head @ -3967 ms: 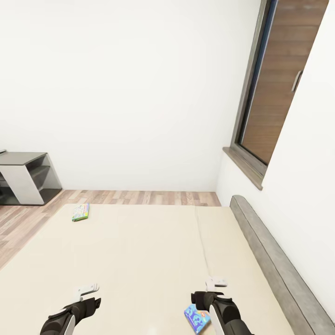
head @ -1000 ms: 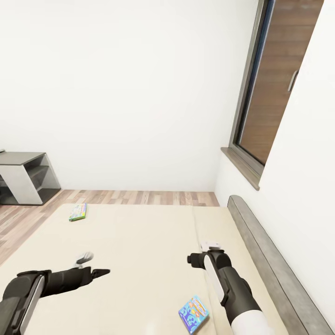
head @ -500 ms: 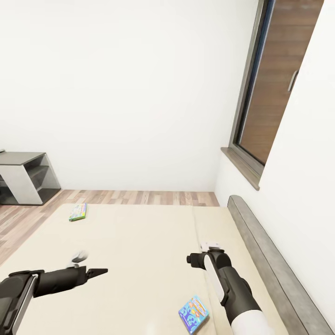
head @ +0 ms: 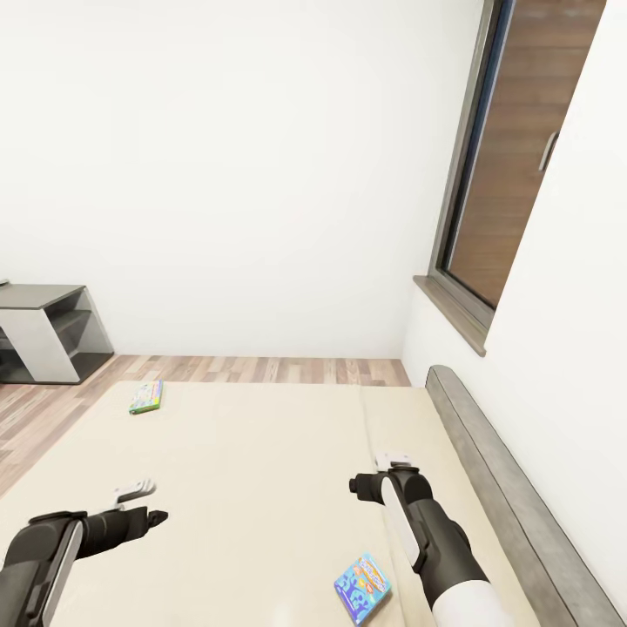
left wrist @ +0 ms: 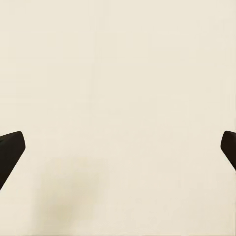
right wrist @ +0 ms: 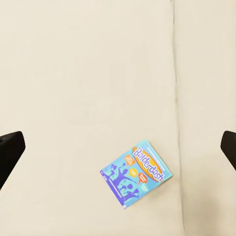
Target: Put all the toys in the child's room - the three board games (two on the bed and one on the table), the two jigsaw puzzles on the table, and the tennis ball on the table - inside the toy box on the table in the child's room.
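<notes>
Two board games lie on the beige bed [head: 261,470]. A small blue one [head: 362,588] rests near the front right, and its "Balderdash" lid [right wrist: 136,173] faces the right wrist camera. A green-edged one [head: 146,396] sits at the far left corner. My right gripper [head: 359,486] hovers open above the mattress, just beyond the blue box, with its fingertips [right wrist: 10,147] spread wide. Low at the left, my left gripper [head: 158,516] is open over bare mattress [left wrist: 118,98], holding nothing. The table, toy box, jigsaw puzzles and tennis ball are out of view.
A grey headboard [head: 496,488] runs along the bed's right side under a dark-framed window [head: 514,148]. A dark grey shelf unit with a white panel [head: 43,335] stands on the wood floor [head: 261,368] at the far left. White walls close off the back and right.
My left arm has pulled back toward the lower left over the last second. The right arm has held still since then; four seconds ago it was beside the blue box.
</notes>
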`<state>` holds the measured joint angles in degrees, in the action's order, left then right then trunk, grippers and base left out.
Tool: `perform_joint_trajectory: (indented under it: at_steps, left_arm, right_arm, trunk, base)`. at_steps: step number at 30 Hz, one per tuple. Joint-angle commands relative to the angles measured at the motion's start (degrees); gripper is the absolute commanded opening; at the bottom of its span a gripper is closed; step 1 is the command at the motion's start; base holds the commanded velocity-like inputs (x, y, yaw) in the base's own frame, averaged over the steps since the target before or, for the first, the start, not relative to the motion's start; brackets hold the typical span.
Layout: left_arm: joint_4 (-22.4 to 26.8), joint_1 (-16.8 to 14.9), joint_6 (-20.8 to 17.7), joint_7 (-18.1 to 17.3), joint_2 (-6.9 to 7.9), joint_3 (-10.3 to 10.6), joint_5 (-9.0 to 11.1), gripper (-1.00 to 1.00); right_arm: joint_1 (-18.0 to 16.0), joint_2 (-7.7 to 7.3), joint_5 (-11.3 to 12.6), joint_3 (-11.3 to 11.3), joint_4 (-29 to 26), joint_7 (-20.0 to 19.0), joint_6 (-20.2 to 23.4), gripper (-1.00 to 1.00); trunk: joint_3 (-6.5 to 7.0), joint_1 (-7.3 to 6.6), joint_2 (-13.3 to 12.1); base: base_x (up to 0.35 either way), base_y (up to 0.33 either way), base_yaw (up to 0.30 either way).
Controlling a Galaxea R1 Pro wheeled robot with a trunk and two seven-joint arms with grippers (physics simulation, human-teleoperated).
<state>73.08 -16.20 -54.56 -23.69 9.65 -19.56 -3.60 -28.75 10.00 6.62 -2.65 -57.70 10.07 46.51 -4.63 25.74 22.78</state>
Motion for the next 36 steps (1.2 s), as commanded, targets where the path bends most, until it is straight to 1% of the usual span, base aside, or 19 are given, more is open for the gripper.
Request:
perform_joint_trajectory:
  at_steps: [1,3,7,13,16,21,22,25,26,28,29,30,31,33,36]
  left_arm:
    - [0.05,-0.06,-0.02,0.41,-0.34,-0.06,-0.38,1.00]
    - [0.05,-0.06,0.41,2.01,-1.05,0.01,-0.41,1.00]
    - [0.05,-0.06,0.74,3.28,-1.62,0.10,-0.38,1.00]
    - [0.05,-0.06,0.82,2.96,-1.78,0.13,-0.27,1.00]
    - [0.05,-0.06,0.69,1.79,-1.81,0.13,0.10,1.00]
    - [0.05,-0.06,0.22,-3.61,-1.80,0.15,1.97,1.00]
    - [0.05,-0.06,0.04,-6.63,-1.75,0.20,2.69,1.00]
    - [0.05,-0.06,-0.45,-12.01,-1.62,0.27,3.35,1.00]
    - [0.05,-0.06,-0.95,-15.92,-1.53,0.35,3.58,1.00]
    - [0.02,-0.06,-1.36,-19.72,-1.45,0.40,3.66,1.00]
    - [0.00,-0.06,-1.60,-23.05,-1.39,0.43,3.69,1.00]
    - [-0.01,-0.06,-1.69,-24.46,-1.37,0.44,3.67,1.00]
    - [-0.02,-0.06,-1.82,-26.68,-1.33,0.46,3.64,1.00]
    - [-0.03,-0.06,-1.96,-28.82,-1.27,0.44,3.62,1.00]
    - [-0.04,-0.06,-2.06,-30.28,-1.19,0.35,3.66,1.00]
  right_arm:
    - [-0.05,0.00,0.60,-0.11,-0.06,0.56,0.17,1.00]
    - [-0.04,0.00,0.59,-0.18,-0.05,0.56,0.17,1.00]
    - [-0.02,0.00,0.59,-0.23,-0.05,0.56,0.16,1.00]
    - [-0.05,0.00,0.59,-0.25,-0.05,0.59,0.16,1.00]
    - [-0.06,0.00,0.59,-0.25,-0.10,0.61,0.16,1.00]
    - [-0.07,0.00,0.59,-0.25,-0.06,0.64,0.20,1.00]
    - [-0.07,0.00,0.59,-0.25,-0.06,0.64,0.23,1.00]
    - [-0.07,0.00,0.59,-0.25,-0.05,0.65,0.30,1.00]
    - [-0.07,0.00,0.59,-0.25,-0.05,0.65,0.38,1.00]
    - [-0.07,0.00,0.59,-0.25,-0.05,0.65,0.44,1.00]
    - [-0.07,0.00,0.59,-0.27,-0.05,0.68,0.50,1.00]
    - [-0.07,0.00,0.59,-0.26,-0.05,0.69,0.52,1.00]
    - [-0.08,0.00,0.59,-0.27,-0.05,0.71,0.55,1.00]
    - [-0.08,0.00,0.59,-0.29,-0.05,0.72,0.57,1.00]
    - [-0.08,0.00,0.59,-0.28,-0.05,0.73,0.59,1.00]
  trunk:
    - [-0.13,0.04,0.13]
    - [-0.13,0.04,0.13]
    - [-0.13,0.04,0.13]
    - [-0.19,0.04,0.13]
    - [-0.34,0.04,0.13]
    - [-0.74,0.04,0.13]
    - [-0.83,0.04,0.13]
    - [-1.10,0.04,0.13]
    - [-1.19,0.04,0.13]
    - [-1.37,0.04,0.13]
    - [-1.47,0.04,0.13]
    - [-1.56,0.04,0.13]
    - [-1.65,0.04,0.13]
    - [-1.84,0.04,0.13]
    - [-2.12,0.04,0.13]
  base:
    - [0.000,0.000,0.000]
    - [0.000,0.000,0.000]
    - [0.000,0.000,0.000]
    - [0.000,0.000,0.000]
    - [0.000,0.000,0.000]
    - [0.000,0.000,0.000]
    - [0.000,0.000,0.000]
    - [0.000,0.000,0.000]
    - [0.000,0.000,0.000]
    - [0.000,0.000,0.000]
    - [0.000,0.000,0.000]
    - [0.000,0.000,0.000]
    - [0.000,0.000,0.000]
    - [0.000,0.000,0.000]
    - [0.000,0.000,0.000]
